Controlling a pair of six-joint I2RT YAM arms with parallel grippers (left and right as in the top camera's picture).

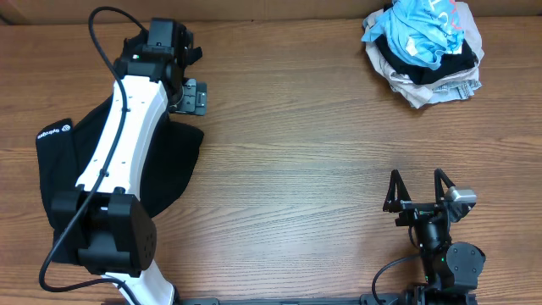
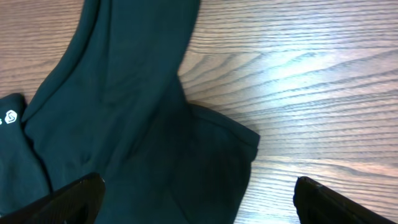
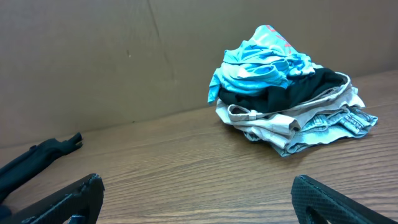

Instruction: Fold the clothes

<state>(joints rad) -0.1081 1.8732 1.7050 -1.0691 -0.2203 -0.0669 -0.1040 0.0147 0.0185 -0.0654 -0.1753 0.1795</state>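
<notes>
Black garment (image 1: 178,161) lies spread near the left edge of the wooden tabletop (image 1: 296,169), about halfway between the far and near edges. Its cloth looks smooth, thin and matte, with soft folds. In the left wrist view its hem makes a rounded corner on the wood. A small white logo (image 1: 55,131) is printed on the part closest to the left edge. The white link of the left arm (image 1: 118,127) reaches over the garment and hides its middle in the overhead view.

The left fingers (image 2: 78,196) are spread wide apart and hold nothing. They hang above the garment and do not touch it.

A crumpled pile of clothes (image 1: 423,47) sits in the far right corner, well apart from the black garment. On top is a light blue shirt (image 3: 261,65), shiny and wrinkled, with a little red print. Under it is a black piece (image 3: 298,90), and at the bottom a beige fabric (image 3: 273,124) with a cord and thick seams. A brown cardboard wall (image 3: 93,56) stands behind the pile.

The right fingers (image 3: 68,202), black and thin, are also spread open and empty. They are about halfway between the far and near edges on the right side, far from the pile. The tabletop has long brown grain lines and a light shine.
</notes>
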